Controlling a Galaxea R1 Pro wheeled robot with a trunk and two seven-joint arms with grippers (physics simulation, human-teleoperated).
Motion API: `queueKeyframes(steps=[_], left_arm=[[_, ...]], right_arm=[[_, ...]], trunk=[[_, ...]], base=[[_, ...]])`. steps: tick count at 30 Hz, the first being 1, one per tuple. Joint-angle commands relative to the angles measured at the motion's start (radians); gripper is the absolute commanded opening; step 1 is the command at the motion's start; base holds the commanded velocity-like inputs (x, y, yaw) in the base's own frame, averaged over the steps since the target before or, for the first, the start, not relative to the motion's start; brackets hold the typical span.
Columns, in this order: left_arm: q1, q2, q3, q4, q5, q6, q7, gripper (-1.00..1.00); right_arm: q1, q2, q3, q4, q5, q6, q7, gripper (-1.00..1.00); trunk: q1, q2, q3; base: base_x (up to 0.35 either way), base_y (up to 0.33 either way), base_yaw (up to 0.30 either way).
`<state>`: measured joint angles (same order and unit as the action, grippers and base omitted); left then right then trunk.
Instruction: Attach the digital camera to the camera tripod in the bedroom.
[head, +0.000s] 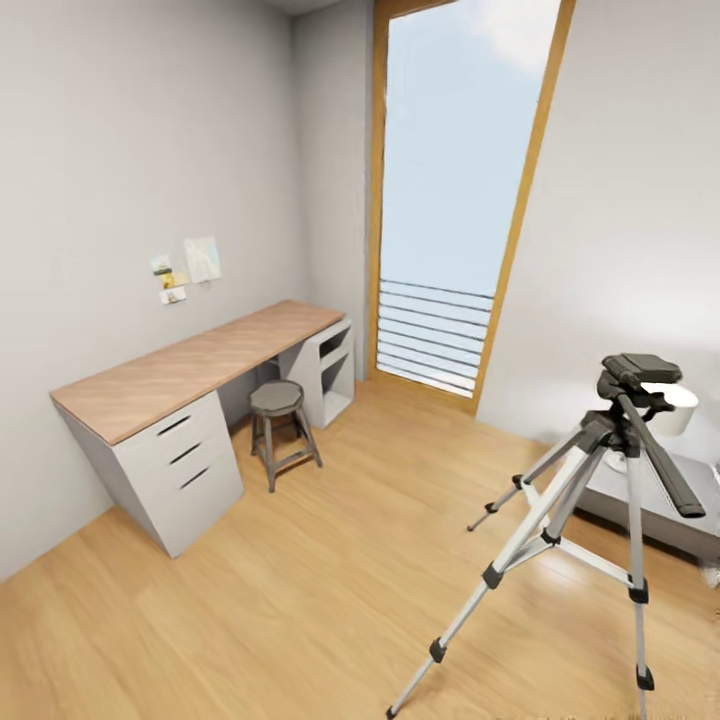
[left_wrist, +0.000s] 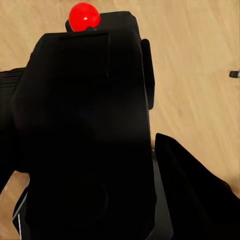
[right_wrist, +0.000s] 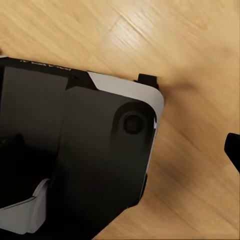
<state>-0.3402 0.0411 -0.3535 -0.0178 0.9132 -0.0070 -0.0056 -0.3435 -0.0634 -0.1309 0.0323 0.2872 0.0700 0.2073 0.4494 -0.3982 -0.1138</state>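
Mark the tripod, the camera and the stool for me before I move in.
camera tripod (head: 622, 428), head view, on the black head where the legs meet.
digital camera (left_wrist: 85, 130), left wrist view, on the black body below the red dot.
stool (head: 276, 397), head view, on the round seat.

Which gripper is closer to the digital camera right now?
Left. The digital camera sits right at the left gripper, apparently held above the floor. The right wrist view faces floor and a black-and-white body, so that gripper looks farther off.
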Motion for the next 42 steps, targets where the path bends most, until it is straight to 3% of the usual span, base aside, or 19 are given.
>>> queueKeyframes(steps=[1,42], left_arm=[[0.000,0.000,-0.008,-0.001,0.007,-0.001,-0.001,-1.00],[0.000,0.001,-0.007,-0.001,0.018,0.006,0.000,-1.00]], right_arm=[[-0.002,0.000,-0.009,0.002,0.009,0.001,0.002,1.00],[-0.002,0.001,-0.010,0.003,0.009,0.006,0.004,1.00]], trunk=[[0.001,-0.002,-0.002],[0.001,-0.002,0.007]], base=[[0.112,0.337,-0.290],[0.105,0.339,-0.284]])
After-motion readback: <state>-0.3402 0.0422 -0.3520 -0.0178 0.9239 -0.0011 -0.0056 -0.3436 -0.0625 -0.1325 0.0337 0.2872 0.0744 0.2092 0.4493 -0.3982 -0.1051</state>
